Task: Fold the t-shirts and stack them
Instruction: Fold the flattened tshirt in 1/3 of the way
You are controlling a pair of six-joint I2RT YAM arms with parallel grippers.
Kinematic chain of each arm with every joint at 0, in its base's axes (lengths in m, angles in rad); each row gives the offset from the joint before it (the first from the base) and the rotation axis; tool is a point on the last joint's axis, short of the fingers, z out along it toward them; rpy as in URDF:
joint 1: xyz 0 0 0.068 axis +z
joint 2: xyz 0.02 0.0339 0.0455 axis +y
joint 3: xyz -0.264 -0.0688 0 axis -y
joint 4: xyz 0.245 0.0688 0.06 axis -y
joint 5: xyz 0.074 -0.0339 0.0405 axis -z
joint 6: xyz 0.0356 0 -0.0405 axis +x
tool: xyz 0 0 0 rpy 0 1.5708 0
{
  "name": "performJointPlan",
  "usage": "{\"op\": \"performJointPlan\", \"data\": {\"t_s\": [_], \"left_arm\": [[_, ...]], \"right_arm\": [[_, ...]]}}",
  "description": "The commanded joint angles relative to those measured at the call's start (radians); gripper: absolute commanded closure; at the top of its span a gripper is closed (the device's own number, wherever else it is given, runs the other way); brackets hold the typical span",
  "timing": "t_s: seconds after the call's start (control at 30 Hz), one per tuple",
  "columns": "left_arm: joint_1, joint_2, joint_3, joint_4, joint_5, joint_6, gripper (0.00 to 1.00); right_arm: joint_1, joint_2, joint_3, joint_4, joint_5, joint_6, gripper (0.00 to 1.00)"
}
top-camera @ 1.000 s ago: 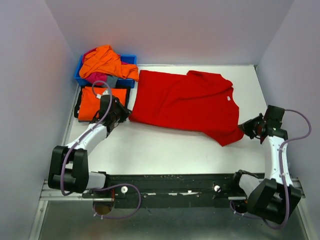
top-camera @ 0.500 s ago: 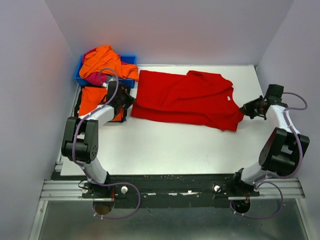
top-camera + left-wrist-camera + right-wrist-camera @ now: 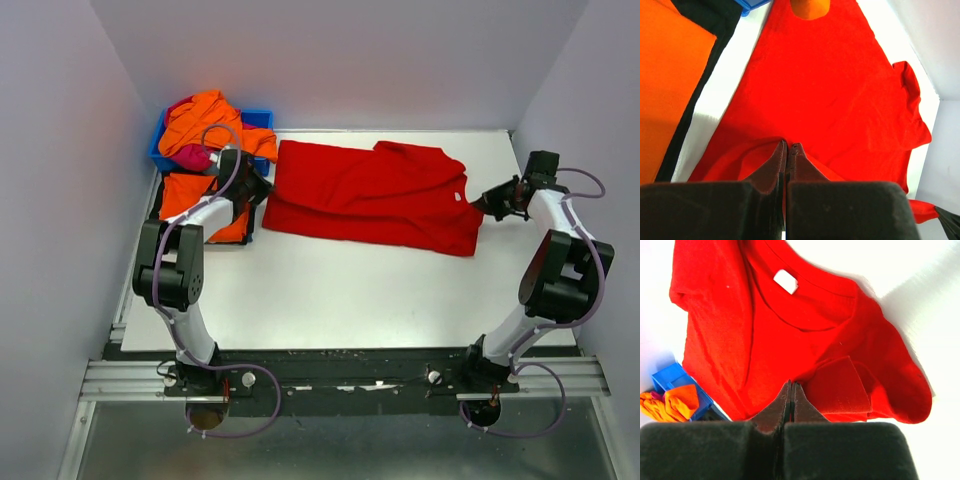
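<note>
Bright red cloth t-shirt (image 3: pixel 375 200) lies spread across far half of white desk (image 3: pixel 330 290); left fingers (image 3: pixel 776 162) clenched on its left edge; right fingers (image 3: pixel 785 402) clenched on its right edge.

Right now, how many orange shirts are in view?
2. The folded orange shirt lies flat just nearer than the blue bin; the crumpled orange shirt sits heaped on that bin. Others may be buried beneath it.

Both arms far outstretched; left hand (image 3: pixel 261 192), right hand (image 3: pixel 481 205), fingers together.
</note>
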Motion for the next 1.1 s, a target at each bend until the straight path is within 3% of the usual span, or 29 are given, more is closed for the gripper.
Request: {"op": "performJointPlan", "data": {"t_s": [0.0, 0.2, 1.0, 1.03, 1.07], "left_arm": [[0.003, 0.037, 0.041, -0.004, -0.014, -0.014, 1.00], [0.006, 0.075, 0.090, -0.013, -0.008, -0.017, 1.00], [0.020, 0.206, 0.265, -0.054, 0.011, -0.029, 1.00], [0.020, 0.210, 0.270, -0.059, 0.015, -0.029, 0.98], [0.020, 0.215, 0.277, -0.071, 0.018, -0.029, 0.83]], "right_arm": [[0.003, 0.038, 0.080, -0.035, 0.020, 0.014, 0.99], [0.008, 0.109, 0.177, -0.085, 0.010, -0.006, 0.99], [0.037, 0.213, 0.287, -0.114, 0.030, -0.004, 0.99], [0.037, 0.219, 0.292, -0.113, 0.027, -0.011, 0.99], [0.037, 0.222, 0.300, -0.114, 0.027, -0.015, 0.91]]}}
